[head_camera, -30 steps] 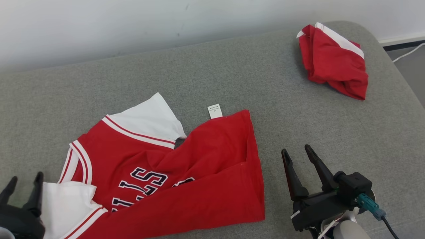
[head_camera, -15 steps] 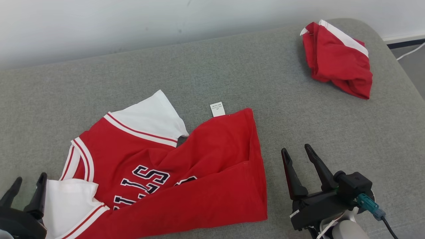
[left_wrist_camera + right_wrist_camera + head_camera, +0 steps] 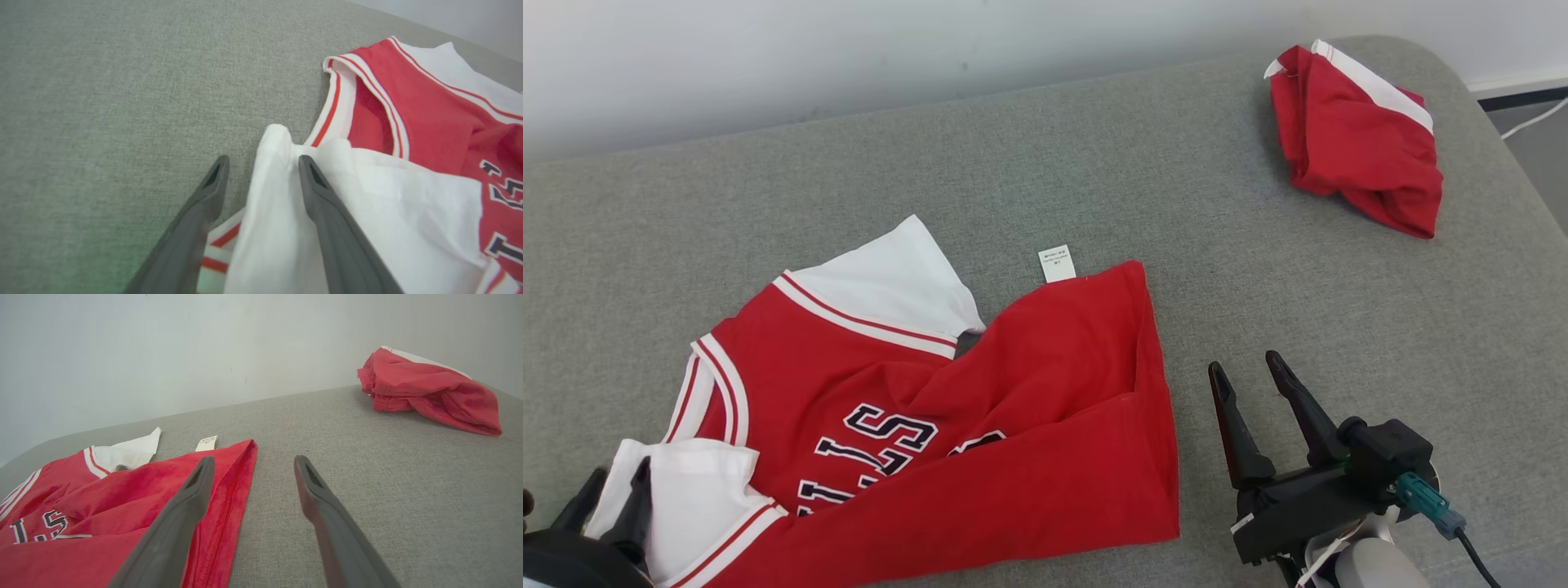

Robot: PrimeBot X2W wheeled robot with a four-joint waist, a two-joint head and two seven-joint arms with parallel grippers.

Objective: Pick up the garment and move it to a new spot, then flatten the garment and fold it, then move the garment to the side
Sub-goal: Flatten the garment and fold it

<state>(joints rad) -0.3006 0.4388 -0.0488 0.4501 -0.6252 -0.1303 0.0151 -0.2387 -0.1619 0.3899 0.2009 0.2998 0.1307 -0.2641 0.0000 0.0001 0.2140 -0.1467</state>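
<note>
Head view has the red shirt lying on the near left part of the grey cushion, rumpled, with its lower half thrown across the lettering and one white sleeve bunched at the cushion's near left edge. The left gripper sits at that edge with its fingers spread wide, a ridge of sleeve cloth standing between them but not pinched. The right gripper hangs released over bare cushion toward the near right, holding nothing. A second red bundle rests at the cushion's far right corner. I judge the flattening step to be in hand, since nothing is smoothed or folded. The next move likely calls for the left fingers to clamp the sleeve ridge and draw it outward along the cushion, while the right stays open and still over the bare cushion.
</note>
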